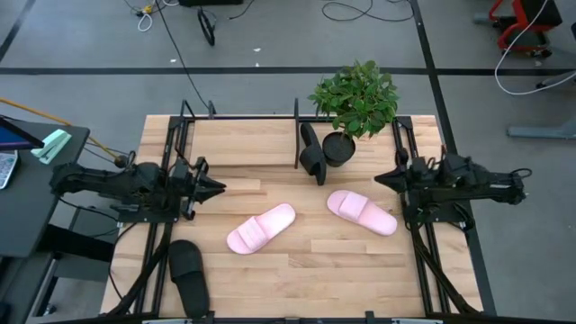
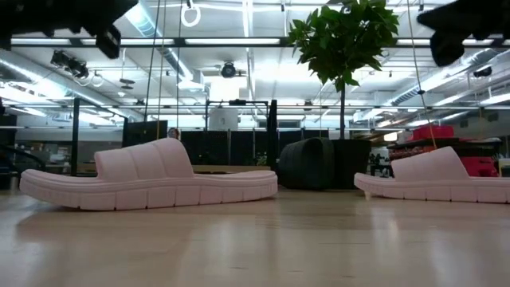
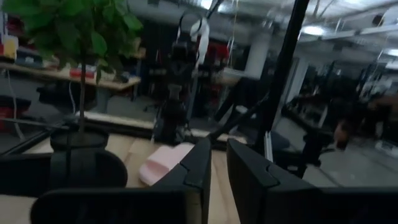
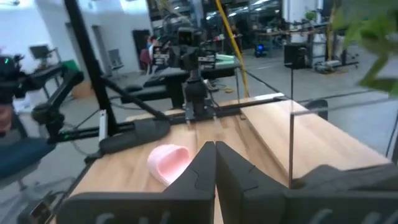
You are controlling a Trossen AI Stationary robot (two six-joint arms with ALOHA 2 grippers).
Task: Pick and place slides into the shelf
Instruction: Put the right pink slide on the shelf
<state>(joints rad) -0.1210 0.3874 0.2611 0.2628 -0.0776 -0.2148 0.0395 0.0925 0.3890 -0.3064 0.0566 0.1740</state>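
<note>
Pink slides (image 1: pixel 260 229) (image 1: pixel 361 212) lie mid-bench, black ones at 7 (image 1: pixel 189 276) and 12 (image 1: pixel 312 153) by the shelf (image 1: pixel 243 135). Our left gripper (image 1: pixel 214 186) has jaws slightly parted and empty, our right gripper (image 1: pixel 382 177) is closed. We'd open wide and grab a strap squarely.

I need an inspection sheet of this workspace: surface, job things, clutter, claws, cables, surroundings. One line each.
Surface: wooden table, no spills seen.
Job things: two pink slides mid-table; one black slide at the near-left edge; another black slide beside the plant; shelf along the far edge.
Clutter: potted plant.
Claws: left claw nearly shut, empty; right claw shut, empty.
Cables: several on the floor.
Surroundings: lab benches, equipment.
</note>
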